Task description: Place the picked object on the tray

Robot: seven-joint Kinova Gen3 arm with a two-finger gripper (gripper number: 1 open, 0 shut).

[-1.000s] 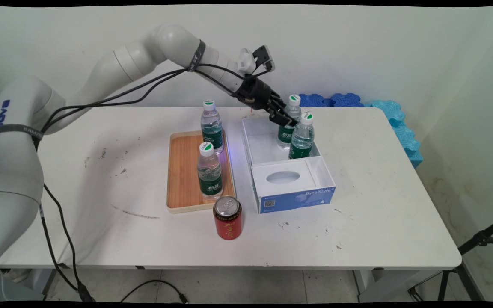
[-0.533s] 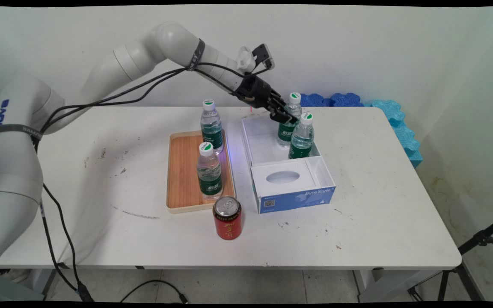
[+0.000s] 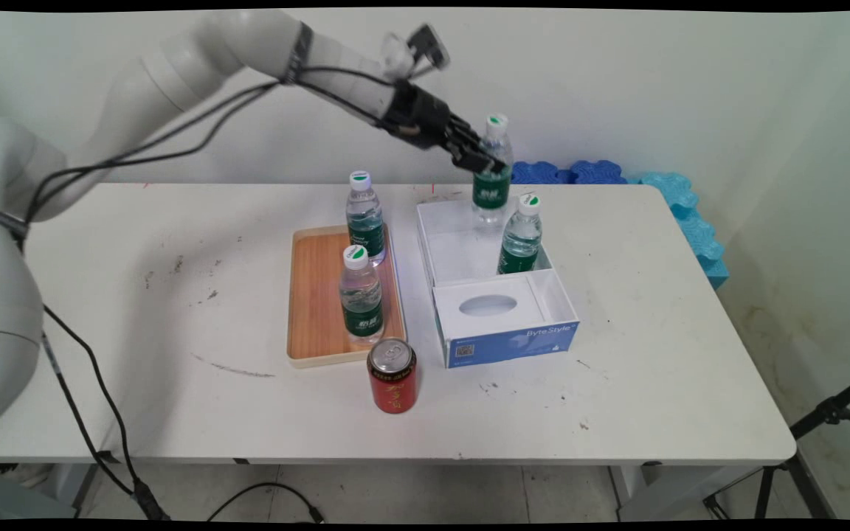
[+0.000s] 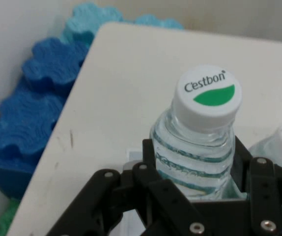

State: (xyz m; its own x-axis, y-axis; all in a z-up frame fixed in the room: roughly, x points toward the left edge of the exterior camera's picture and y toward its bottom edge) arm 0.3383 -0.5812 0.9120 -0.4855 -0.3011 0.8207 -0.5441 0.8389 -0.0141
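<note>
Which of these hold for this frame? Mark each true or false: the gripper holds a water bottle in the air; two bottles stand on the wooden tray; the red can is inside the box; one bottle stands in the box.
1. The gripper holds a water bottle in the air: true.
2. Two bottles stand on the wooden tray: true.
3. The red can is inside the white and blue box: false; it stands on the table by the tray's near end.
4. One bottle stands in the box: true.

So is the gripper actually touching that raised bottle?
Touching: hand view shows the gripper fingers pressed against the bottle on both sides.
</note>
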